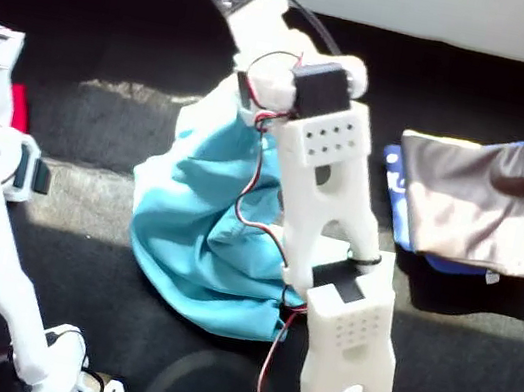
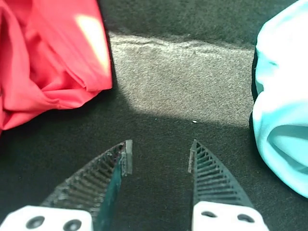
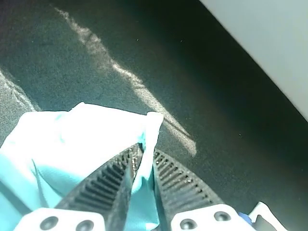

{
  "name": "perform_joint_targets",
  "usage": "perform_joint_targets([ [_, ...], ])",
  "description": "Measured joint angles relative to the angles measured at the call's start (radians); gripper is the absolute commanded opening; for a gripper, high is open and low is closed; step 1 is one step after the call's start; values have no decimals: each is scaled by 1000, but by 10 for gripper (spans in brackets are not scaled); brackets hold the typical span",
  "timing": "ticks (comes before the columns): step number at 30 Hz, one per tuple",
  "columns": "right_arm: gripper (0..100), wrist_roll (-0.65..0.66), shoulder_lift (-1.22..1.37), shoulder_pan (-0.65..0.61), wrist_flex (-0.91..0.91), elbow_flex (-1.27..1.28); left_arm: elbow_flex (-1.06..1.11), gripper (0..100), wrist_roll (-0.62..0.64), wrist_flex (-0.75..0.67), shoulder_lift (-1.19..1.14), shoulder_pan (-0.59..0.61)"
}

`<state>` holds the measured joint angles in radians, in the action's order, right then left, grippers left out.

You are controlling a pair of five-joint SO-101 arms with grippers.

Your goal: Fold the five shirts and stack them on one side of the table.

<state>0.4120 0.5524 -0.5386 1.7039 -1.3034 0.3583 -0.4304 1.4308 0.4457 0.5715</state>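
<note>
Where right jaws pinch, turquoise shirt between

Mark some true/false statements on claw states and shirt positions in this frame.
1. The right claw is shut on the turquoise shirt. True.
2. The left claw grips the red shirt. False: it is open over bare table, apart from the red shirt.
3. A grey shirt lies folded on top of a blue shirt. True.
4. The turquoise shirt is folded on that stack. False: it is bunched mid-table, one edge in the right claw.
</note>
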Motion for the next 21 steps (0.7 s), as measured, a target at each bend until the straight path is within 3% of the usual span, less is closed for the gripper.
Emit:
perform_joint_targets([
  [5, 6, -51, -3, 63, 48, -150, -83, 203, 38, -6, -207, -48],
  [10, 6, -57, -100, 132, 52, -98, -292, 201, 52, 9, -460, -64],
  [16, 6, -57, -457, 184, 52, 284, -611, 200, 55, 187, -684, -181],
  [21, 6, 20, -824, 347, 52, 709, -813, 203, 58, 288, -789, -262],
])
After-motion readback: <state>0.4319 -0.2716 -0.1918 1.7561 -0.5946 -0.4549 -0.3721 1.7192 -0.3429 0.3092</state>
